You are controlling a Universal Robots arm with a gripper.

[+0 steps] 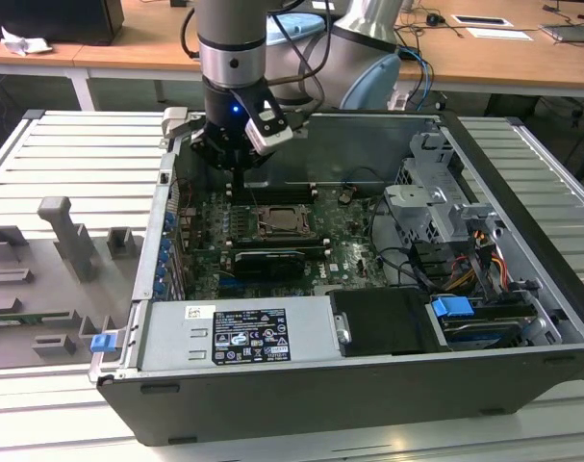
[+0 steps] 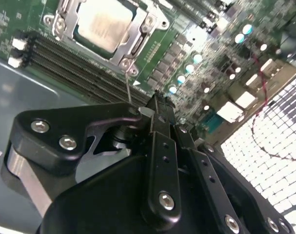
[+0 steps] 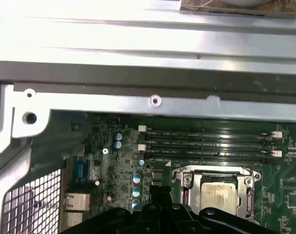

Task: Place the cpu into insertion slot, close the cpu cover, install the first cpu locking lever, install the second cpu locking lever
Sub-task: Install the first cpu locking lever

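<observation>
Already the cpu (image 2: 103,22) sits under the cpu cover (image 2: 138,40), pincer (image 2: 159,100) pinched narrow nearby.

cpu (image 2: 103,23) in insertion slot (image 2: 81,35)

cpu cover (image 2: 138,46) cut off, cpu (image 2: 101,22) partly cropped
</observation>
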